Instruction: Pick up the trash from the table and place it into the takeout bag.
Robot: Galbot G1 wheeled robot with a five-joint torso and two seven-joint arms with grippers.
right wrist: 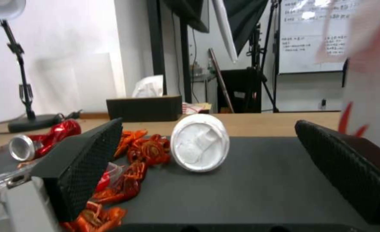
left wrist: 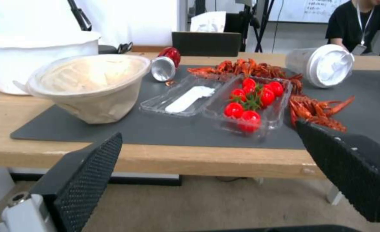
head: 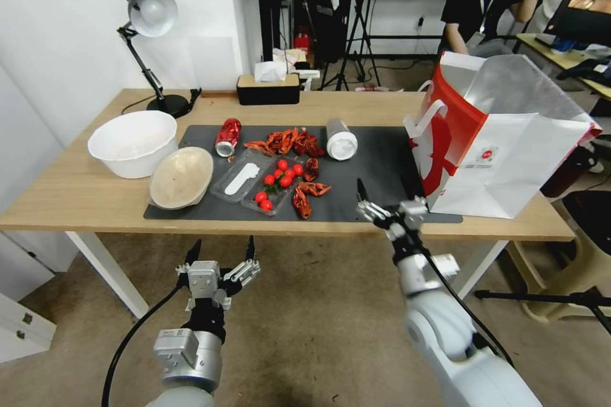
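Note:
The trash lies on the dark grey mat (head: 375, 159) of the table (head: 76, 194). A crushed red can (head: 228, 137) (left wrist: 164, 63) (right wrist: 41, 141) lies beside a beige bowl (head: 181, 177) (left wrist: 91, 85). Orange-red crayfish shells (head: 293, 141) (right wrist: 145, 149) lie around a clear tray of red tomatoes (head: 275, 186) (left wrist: 250, 103). A white lidded cup (head: 340, 138) (right wrist: 200, 146) (left wrist: 323, 66) lies on its side. The takeout bag (head: 509, 152) stands open at the table's right end. My right gripper (head: 385, 203) (right wrist: 208, 122) is open over the mat's front edge, left of the bag. My left gripper (head: 223, 247) (left wrist: 208, 129) is open, below the table's front edge.
A large white bowl (head: 132, 140) sits at the table's left end. A desk lamp (head: 149, 16) and a black tissue box (head: 268, 88) stand along the back edge. A chair (head: 589, 254) stands right of the table.

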